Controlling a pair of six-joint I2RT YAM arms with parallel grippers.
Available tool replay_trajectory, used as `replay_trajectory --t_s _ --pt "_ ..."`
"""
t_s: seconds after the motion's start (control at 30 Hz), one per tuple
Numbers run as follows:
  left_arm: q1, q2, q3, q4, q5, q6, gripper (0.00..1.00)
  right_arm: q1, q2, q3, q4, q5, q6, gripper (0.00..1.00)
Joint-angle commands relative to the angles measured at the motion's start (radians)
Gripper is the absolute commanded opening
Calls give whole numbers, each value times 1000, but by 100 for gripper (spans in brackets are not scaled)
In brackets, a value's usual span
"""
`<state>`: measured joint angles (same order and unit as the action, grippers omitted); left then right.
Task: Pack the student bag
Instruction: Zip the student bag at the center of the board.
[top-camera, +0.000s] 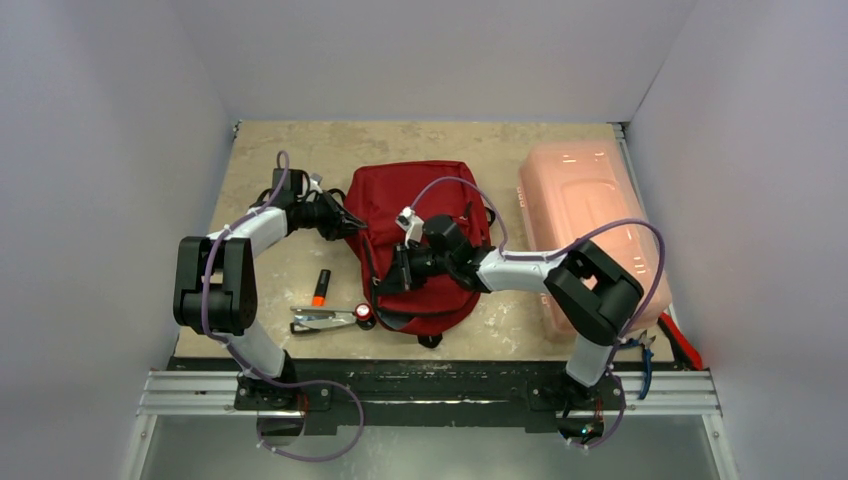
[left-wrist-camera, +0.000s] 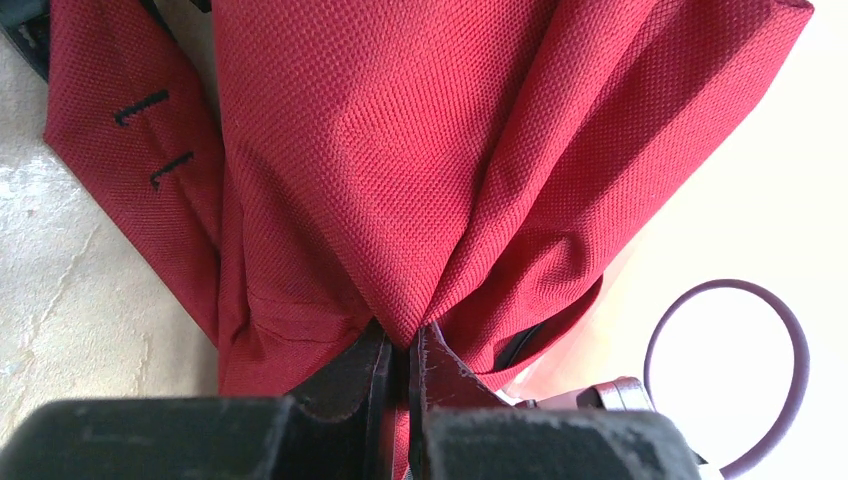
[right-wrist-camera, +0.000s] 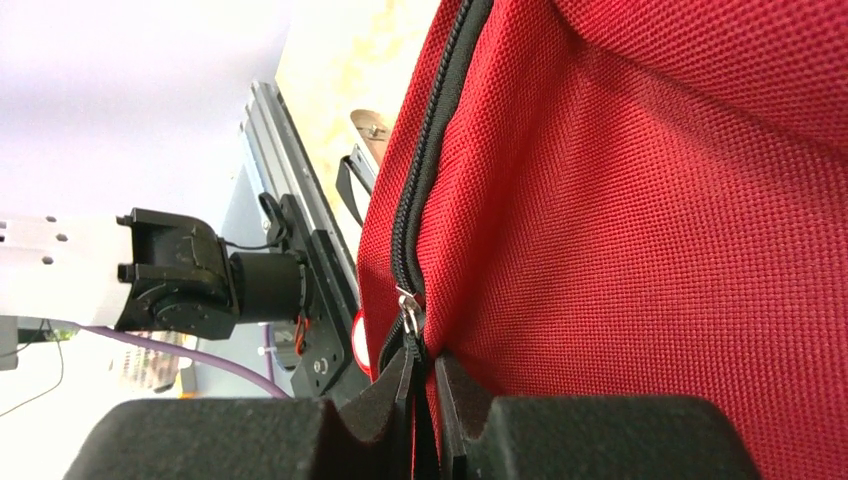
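Note:
The dark red student bag (top-camera: 400, 205) lies flat in the middle of the table, rounded top toward the front. My left gripper (top-camera: 345, 222) is at its left edge, shut on a pinched fold of red fabric (left-wrist-camera: 400, 250). My right gripper (top-camera: 397, 272) is over the bag's front left part, shut on the black zipper pull (right-wrist-camera: 411, 330) of the bag's zipper (right-wrist-camera: 430, 130). An orange marker (top-camera: 320, 288), a stapler and a small round red and white item (top-camera: 365, 313) lie on the table left of the bag's near end.
A pale pink translucent plastic box (top-camera: 590, 225) lies right of the bag, partly under my right arm. Red and blue handled tools (top-camera: 665, 345) lie at the table's right near corner. Grey walls enclose the table on three sides.

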<state>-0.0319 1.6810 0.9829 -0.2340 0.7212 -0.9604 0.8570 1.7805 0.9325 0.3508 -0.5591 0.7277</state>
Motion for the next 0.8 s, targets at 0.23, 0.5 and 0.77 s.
replay_trajectory --t_s 0.23,0.5,0.77 --pt "4 -7 -6 66 33 -18 0 4 -103 11 -83 48 -60 25" --pt "4 -9 -7 68 33 -18 0 4 -103 18 -93 51 -62 22" --pt "4 -6 -7 74 32 -19 0 21 -133 27 -162 85 -68 0"
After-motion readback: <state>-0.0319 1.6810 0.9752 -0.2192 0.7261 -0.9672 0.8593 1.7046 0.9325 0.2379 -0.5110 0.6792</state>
